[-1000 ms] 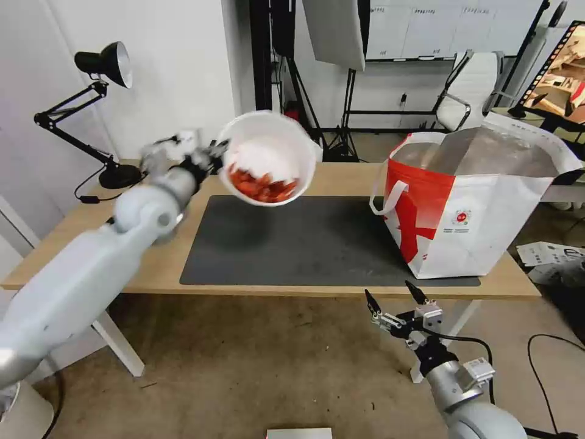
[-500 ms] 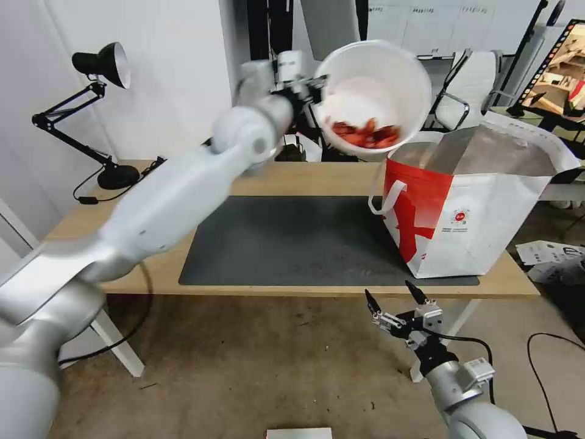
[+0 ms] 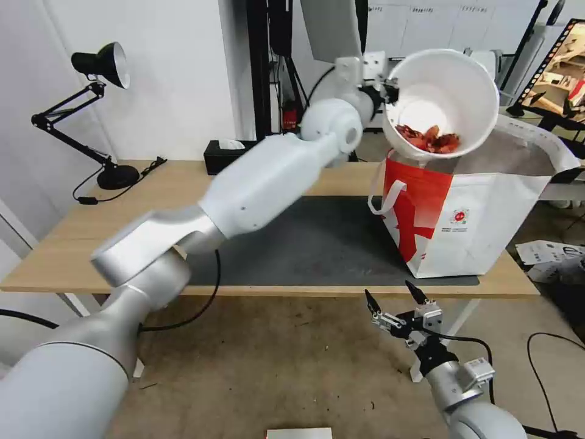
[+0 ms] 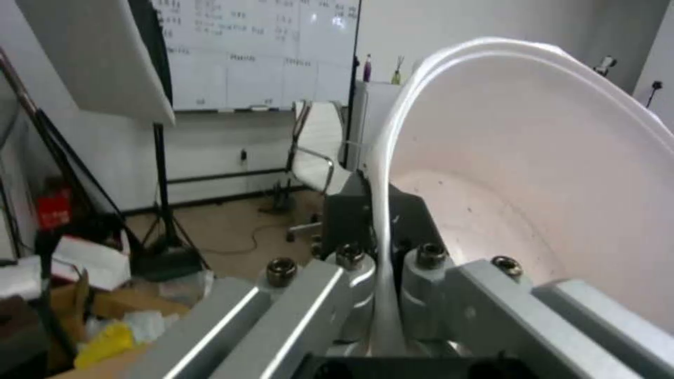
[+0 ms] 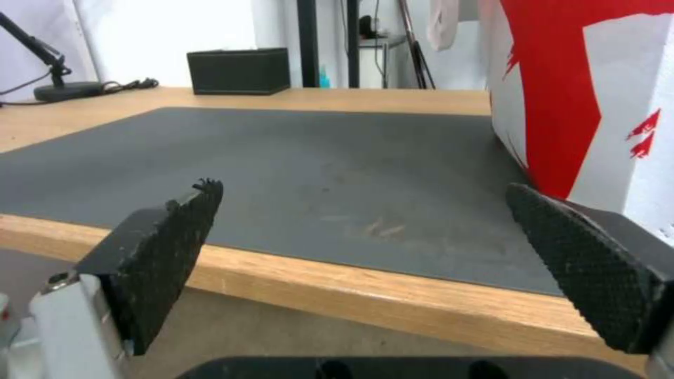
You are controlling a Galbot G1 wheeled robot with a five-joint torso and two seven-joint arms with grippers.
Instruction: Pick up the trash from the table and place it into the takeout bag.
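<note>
Above takeout bag (image 3: 481,207) — left tool (image 3: 389,92) pinches bowl (image 3: 448,91).

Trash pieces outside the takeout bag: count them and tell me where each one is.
1: the white bowl of red shells, pinched at its rim by the left claw and held tilted above the takeout bag. Anything already inside the bag is hidden.

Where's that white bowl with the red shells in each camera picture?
Head view: upper right, the bowl tilted above the bag, its rim in the left pincer.
Left wrist view: close up, the rim clamped by that pincer.
Right wrist view: looks past the open right pincer at the mat and bag instead.
Shared landmark: the bag.
</note>
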